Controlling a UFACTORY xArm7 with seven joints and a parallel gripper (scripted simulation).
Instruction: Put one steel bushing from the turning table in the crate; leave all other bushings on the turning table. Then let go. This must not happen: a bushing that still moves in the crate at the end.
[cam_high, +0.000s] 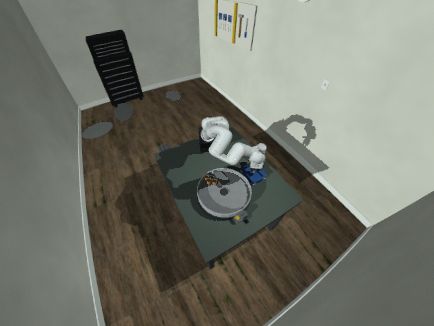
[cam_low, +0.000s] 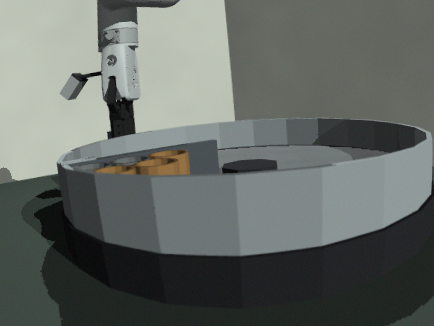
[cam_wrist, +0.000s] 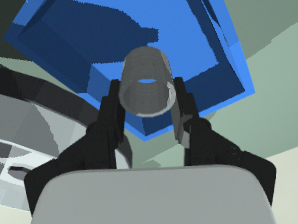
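Crate (cam_wrist: 143, 36) sits at the table (cam_high: 270, 210) edge, about 2 o'clock from the turning table (cam_high: 224, 209), its blue rim close beside the grey wall of that tray. Open floor (cam_high: 125, 210) surrounds the table. Arm (cam_high: 225, 145) reaches over from 11 o'clock, wrist pointing down. Hand (cam_wrist: 148, 106) is clenched on one steel bushing (cam_wrist: 147, 83), suspended above the crate's interior. Orange bushings (cam_low: 165, 162) lie on the turning table.
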